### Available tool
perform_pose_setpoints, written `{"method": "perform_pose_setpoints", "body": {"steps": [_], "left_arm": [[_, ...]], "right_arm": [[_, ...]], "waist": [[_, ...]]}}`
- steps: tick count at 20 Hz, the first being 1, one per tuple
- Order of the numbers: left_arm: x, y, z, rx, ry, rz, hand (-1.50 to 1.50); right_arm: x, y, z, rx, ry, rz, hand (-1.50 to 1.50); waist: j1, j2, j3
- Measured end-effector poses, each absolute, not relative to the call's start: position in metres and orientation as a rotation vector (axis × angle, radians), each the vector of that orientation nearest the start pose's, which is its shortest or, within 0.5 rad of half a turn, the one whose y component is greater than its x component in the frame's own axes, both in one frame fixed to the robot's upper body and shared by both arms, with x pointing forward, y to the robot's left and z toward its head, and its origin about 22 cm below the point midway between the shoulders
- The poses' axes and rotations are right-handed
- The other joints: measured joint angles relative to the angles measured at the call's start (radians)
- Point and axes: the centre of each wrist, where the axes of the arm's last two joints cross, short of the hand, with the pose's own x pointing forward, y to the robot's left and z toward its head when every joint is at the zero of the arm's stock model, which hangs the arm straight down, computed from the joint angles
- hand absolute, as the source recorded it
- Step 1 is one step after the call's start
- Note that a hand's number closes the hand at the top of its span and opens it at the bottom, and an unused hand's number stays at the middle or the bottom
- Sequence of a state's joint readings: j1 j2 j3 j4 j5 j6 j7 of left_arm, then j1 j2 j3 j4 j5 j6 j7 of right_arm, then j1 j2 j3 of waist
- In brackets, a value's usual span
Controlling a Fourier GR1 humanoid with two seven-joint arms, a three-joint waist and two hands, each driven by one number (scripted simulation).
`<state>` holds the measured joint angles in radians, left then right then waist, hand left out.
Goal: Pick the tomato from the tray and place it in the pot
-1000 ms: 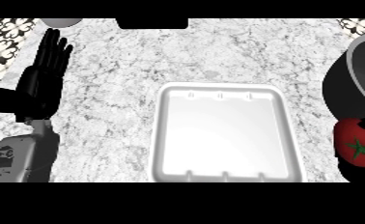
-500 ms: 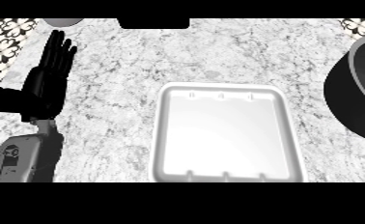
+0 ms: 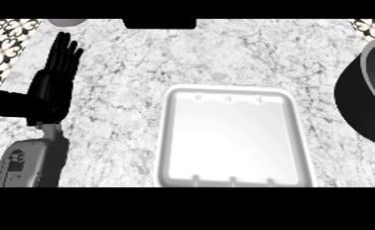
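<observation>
No readable text, labels, brands, numbers or signs anywhere

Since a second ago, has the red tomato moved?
Yes. It showed at the view's right edge, right of the white rectangular tray and below the black pot; now it is out of view.

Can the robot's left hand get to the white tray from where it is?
Probably yes. The left hand rests open, and only bare counter lies between it and the tray.

We're seeing a black left hand (image 3: pixel 53 83) at nine o'clock, showing on a grey forearm (image 3: pixel 33 162) with dark markings.
</observation>
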<state>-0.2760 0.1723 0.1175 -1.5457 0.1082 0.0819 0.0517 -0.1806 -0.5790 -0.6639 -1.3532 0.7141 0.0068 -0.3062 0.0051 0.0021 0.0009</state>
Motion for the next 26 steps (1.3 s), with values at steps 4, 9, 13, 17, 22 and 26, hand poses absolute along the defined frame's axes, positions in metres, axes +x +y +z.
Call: {"method": "perform_pose_setpoints", "body": {"steps": [4, 9, 13, 17, 22, 26], "left_arm": [[0.303, 0.265, 0.079, 0.096, -1.762, 0.042, 0.0], [0.305, 0.266, 0.079, 0.092, -1.765, 0.038, 0.0], [0.307, 0.267, 0.081, 0.089, -1.77, 0.036, 0.0], [0.304, 0.266, 0.082, 0.09, -1.768, 0.038, 0.0], [0.307, 0.267, 0.082, 0.096, -1.766, 0.046, 0.0], [0.304, 0.267, 0.082, 0.094, -1.765, 0.041, 0.0]], "right_arm": [[0.252, -0.505, 0.112, -1.367, -1.451, 0.549, 1.5], [0.268, -0.515, 0.09, -1.26, -1.348, 0.57, -1.5], [0.273, -0.525, 0.081, -1.108, -1.315, 0.558, -1.5], [0.282, -0.526, 0.078, -1.01, -1.36, 0.611, -1.5], [0.283, -0.528, 0.074, -0.932, -1.511, 0.544, -1.5], [0.285, -0.533, 0.078, -0.858, -1.588, 0.372, -1.5]], "waist": [[0.005, 0.001, 0.0], [0.013, 0.004, 0.001], [0.014, 0.002, -0.005], [0.011, -0.001, -0.01], [0.002, -0.003, -0.012], [0.001, -0.004, -0.01]]}}
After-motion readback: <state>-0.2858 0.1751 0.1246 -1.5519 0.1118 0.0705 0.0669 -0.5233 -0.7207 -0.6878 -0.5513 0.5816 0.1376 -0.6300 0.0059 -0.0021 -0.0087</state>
